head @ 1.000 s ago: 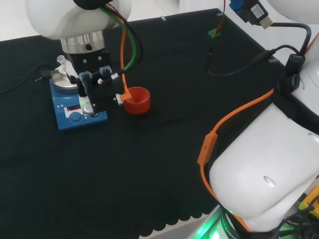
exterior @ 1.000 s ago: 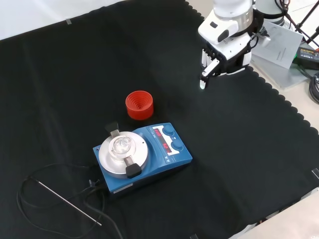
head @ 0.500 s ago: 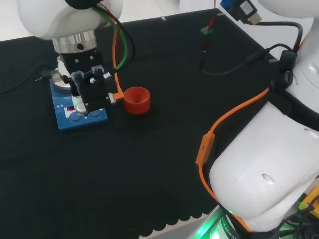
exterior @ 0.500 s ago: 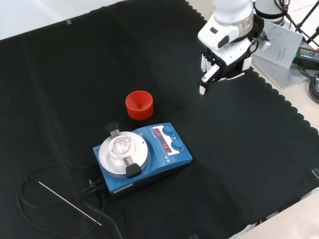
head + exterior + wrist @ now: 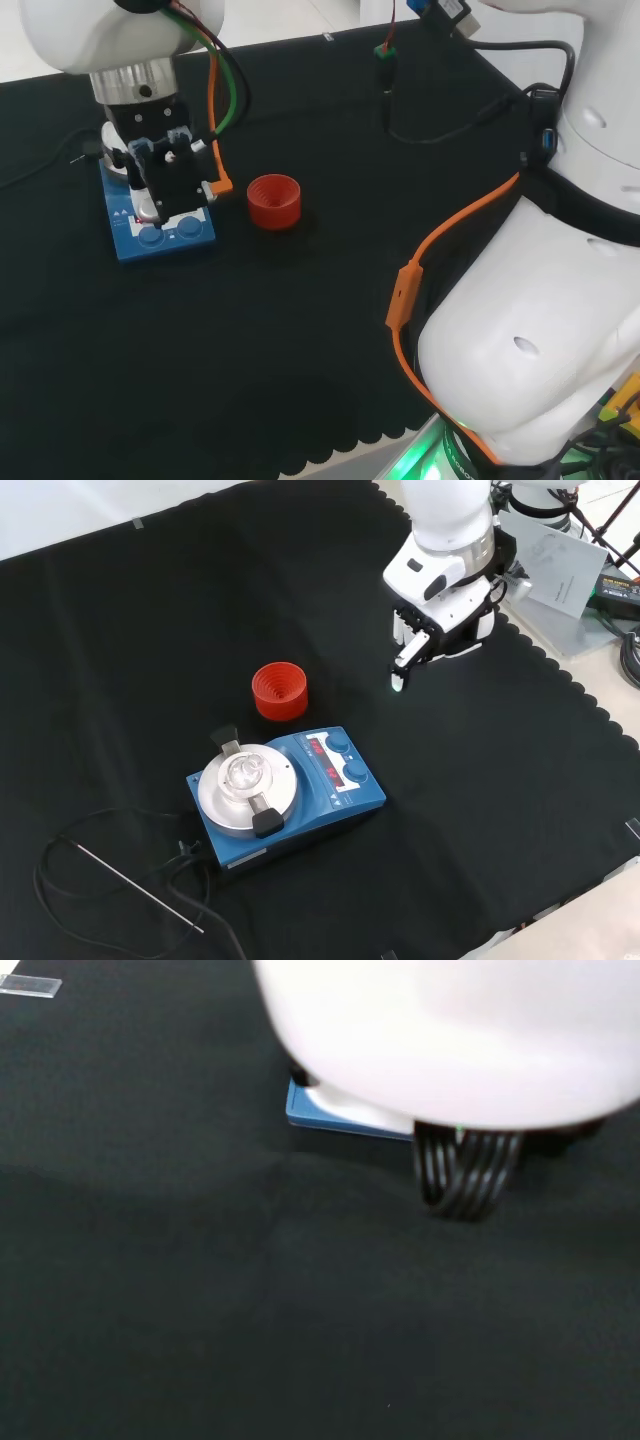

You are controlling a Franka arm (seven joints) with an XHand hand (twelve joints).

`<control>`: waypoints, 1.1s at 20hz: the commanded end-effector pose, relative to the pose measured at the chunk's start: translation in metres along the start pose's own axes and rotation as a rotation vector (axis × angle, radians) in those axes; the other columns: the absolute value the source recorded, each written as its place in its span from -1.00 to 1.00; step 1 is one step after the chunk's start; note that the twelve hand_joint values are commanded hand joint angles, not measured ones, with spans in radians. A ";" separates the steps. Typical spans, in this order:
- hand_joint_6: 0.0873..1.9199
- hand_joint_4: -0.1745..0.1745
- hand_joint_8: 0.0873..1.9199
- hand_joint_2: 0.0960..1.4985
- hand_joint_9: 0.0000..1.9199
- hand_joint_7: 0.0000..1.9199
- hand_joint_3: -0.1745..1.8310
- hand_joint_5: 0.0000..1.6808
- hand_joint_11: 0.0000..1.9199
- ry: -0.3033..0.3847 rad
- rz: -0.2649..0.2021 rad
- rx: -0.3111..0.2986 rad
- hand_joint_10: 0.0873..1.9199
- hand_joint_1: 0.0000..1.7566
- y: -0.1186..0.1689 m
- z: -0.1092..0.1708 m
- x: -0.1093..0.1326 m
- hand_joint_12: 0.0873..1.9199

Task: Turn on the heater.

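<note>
Well apart — hand [image 5: 425,645], heater [image 5: 290,798]

In the head view my own hand [image 5: 170,180] and the link above it stand in front of the heater [image 5: 160,238], so I see just its front strip with the knobs; the plate is covered. From the wrist, a blurred white part of me hides most of the heater [image 5: 330,1120], leaving one blue corner. In the front view my fingers [image 5: 403,665] are too small to tell how far they bend. The small glass piece [image 5: 243,772] on the plate is too clear to make out.
</note>
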State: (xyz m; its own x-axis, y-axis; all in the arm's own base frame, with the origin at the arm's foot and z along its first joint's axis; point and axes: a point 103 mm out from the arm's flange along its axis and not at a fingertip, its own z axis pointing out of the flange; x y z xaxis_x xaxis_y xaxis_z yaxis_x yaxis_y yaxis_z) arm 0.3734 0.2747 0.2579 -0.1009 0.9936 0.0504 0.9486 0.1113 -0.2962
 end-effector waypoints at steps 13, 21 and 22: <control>-0.13 -0.32 1.00 -0.37 0.49 0.32 0.60 -0.56 0.26 -0.092 0.038 0.150 0.76 0.65 0.034 -0.004 -0.028 0.40; -0.09 -0.32 1.00 -0.32 0.57 0.52 0.30 -0.51 0.34 -0.172 0.005 0.204 0.88 0.74 0.041 -0.007 -0.028 0.32; -0.10 -0.29 1.00 -0.32 0.57 0.52 0.30 -0.53 0.34 -0.177 -0.001 0.221 0.87 0.74 0.042 -0.006 -0.028 0.32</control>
State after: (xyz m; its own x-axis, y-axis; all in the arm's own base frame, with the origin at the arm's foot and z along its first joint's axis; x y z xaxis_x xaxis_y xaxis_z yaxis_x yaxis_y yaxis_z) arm 0.4140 0.2516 0.2542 -0.1260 0.9895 -0.0710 0.8947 0.0824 -0.4390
